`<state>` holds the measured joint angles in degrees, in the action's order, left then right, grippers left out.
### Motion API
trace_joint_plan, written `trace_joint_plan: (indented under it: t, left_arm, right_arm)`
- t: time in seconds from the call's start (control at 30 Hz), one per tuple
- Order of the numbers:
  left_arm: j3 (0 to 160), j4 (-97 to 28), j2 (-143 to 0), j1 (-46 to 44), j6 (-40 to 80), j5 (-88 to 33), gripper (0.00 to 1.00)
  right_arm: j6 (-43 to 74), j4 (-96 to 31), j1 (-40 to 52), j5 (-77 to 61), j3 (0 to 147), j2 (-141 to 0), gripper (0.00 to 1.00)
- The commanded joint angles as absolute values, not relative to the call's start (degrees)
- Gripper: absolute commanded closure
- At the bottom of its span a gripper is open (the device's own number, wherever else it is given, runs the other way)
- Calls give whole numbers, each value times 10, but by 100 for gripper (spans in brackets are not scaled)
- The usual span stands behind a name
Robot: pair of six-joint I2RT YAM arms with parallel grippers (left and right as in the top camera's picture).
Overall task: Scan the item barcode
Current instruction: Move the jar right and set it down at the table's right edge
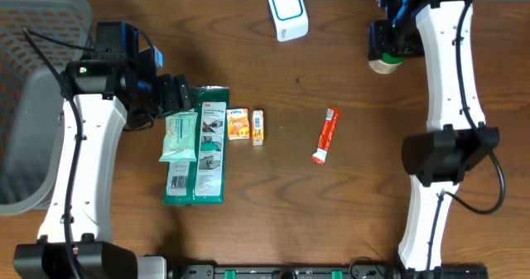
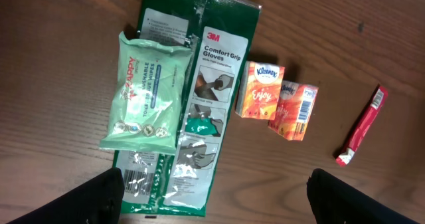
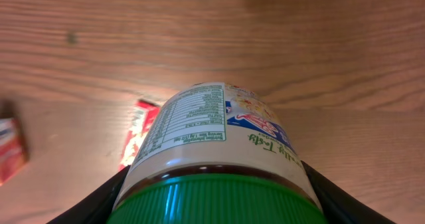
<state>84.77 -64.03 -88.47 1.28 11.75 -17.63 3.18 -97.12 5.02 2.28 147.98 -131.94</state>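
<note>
**Jar in hand, scanner one reach away**

Dark brown wood runs under everything, and the desk (image 1: 348, 221) is laid out like a checkout lane. A white box-shaped scanner with a blue-ringed face (image 1: 287, 12) stands at the middle of the far edge. The unscanned goods lie in a row left of centre.

The right fingers (image 3: 99, 207) are clamped on either side of a pale jar with a green screw lid and a white printed label (image 3: 219, 134). The jar is toward the far right corner, to the right of the scanner and apart from it. Its lid points back at the wrist and its nutrition panel faces up. No barcode shows on that side, so the jar probably needs rolling before the scanner can read it. Its base is clear of the wood.

The left fingers (image 2: 99, 201) stand wide apart with nothing between them. They hover over a long dark green glove packet (image 2: 216, 58) with a pale green wipes pouch (image 2: 146, 91) lying on its left half. Beside these lie two small orange tissue packs (image 2: 260, 90), close together, and a slim red tube (image 2: 362, 127) further right. That arm looks posed to take a later item.

A grey mesh basket (image 1: 58, 10) sits at the far left corner, likely for finished goods.
</note>
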Motion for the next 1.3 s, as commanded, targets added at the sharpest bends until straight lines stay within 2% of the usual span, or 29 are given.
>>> trace_joint_plan:
  t: [0.0, 0.4, 0.93, 0.97, 1.0, 1.03, 1.1, 1.13, 1.17, 1.2, 1.27]
  left_arm:
    - [847, -640, -887, 11, 110, -168, 11]
    - [847, -640, -887, 11, 110, -168, 11]
    - [847, -640, -887, 11, 110, -168, 11]
    - [847, -640, -887, 11, 110, -168, 11]
    - [847, -641, -887, 11, 110, -168, 11]
    - [847, -640, -887, 11, 110, -168, 11]
    - [847, -640, -887, 11, 110, -168, 11]
    - [847, -640, -887, 11, 110, -168, 11]
    - [847, -640, -887, 11, 110, -168, 11]
    - [847, -640, -887, 11, 110, -168, 11]
    - [847, -641, -887, 11, 110, -168, 11]
  right_arm:
    - [29, -964, 20, 45, 1483, -1356, 99]
    - [49, -973, -140, 44, 1483, -1498, 99]
    - [66, -973, -265, 42, 1428, -1505, 98]
    - [69, -973, -270, 40, 1411, -1505, 94]
    - [68, -971, -272, 40, 1403, -1505, 84]
    - [68, -971, -274, 41, 1392, -1505, 64]
    - [68, -971, -276, 41, 1382, -1505, 34]
    - [68, -973, -276, 41, 1383, -1505, 22]
    - [68, -973, -276, 40, 1383, -1505, 17]
    - [68, -973, -276, 40, 1384, -1504, 2]
    - [68, -973, -276, 40, 1391, -1502, 1]
